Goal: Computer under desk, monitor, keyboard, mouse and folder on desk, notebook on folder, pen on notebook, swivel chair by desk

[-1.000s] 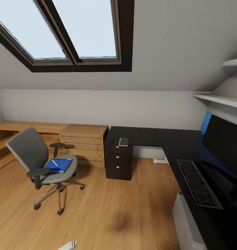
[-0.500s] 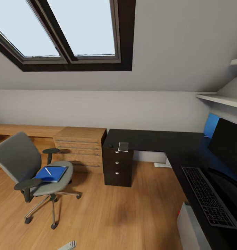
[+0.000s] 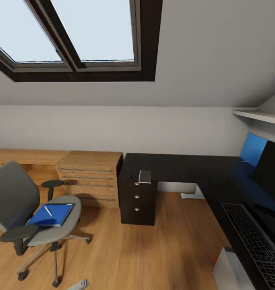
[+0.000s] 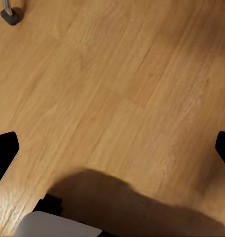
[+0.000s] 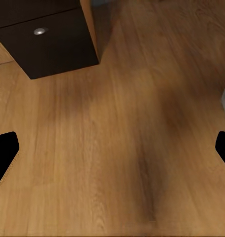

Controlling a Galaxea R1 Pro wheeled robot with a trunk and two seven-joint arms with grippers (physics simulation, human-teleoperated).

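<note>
Sloped white ceiling with dark-framed skylights [image 3: 73, 36] closes the bedroom above a light wood floor [image 3: 153, 249].

Desk [image 3: 181, 167]: L-shaped, black top, running along the far wall and down the right side of the head view. A black three-drawer unit [image 3: 137, 201] with round silver knobs stands under its left end; the same unit's lower drawer and one knob appear in the right wrist view [image 5: 43, 42].

Notebook [image 3: 144, 176]: small thin grey rectangle lying flat on the desk top above the drawer unit, at the front edge. A small dark rounded item, apparently the mouse [image 3: 129, 175], sits just beside it; too small to confirm.

Monitor [image 3: 270, 171]: black screen, upright on the desk's right wing, cut by the frame edge. Keyboard [image 3: 254, 241]: black keys in a grey frame, lying flat in front of the monitor. Key legends are too small to read.

Computer [image 3: 230, 270]: pale tower on the floor against the desk's right wing, partly in frame, with a small red mark at its upper corner.

Swivel chair [image 3: 28, 213]: grey seat and back, black armrests, chrome base on castors, standing well apart from the desk beside a light-wood drawer chest [image 3: 89, 177]. Folder [image 3: 50, 214]: bright blue, flat on the seat. Pen [image 3: 48, 211]: thin white stick lying on the folder.

No brands or labels are legible.

Left gripper [image 4: 112, 153]: jaws spread wide over bare floor, holding nothing; a chair castor [image 4: 11, 15] lies well ahead. Right gripper [image 5: 112, 153]: jaws likewise spread wide, holding nothing, above bare floor.
</note>
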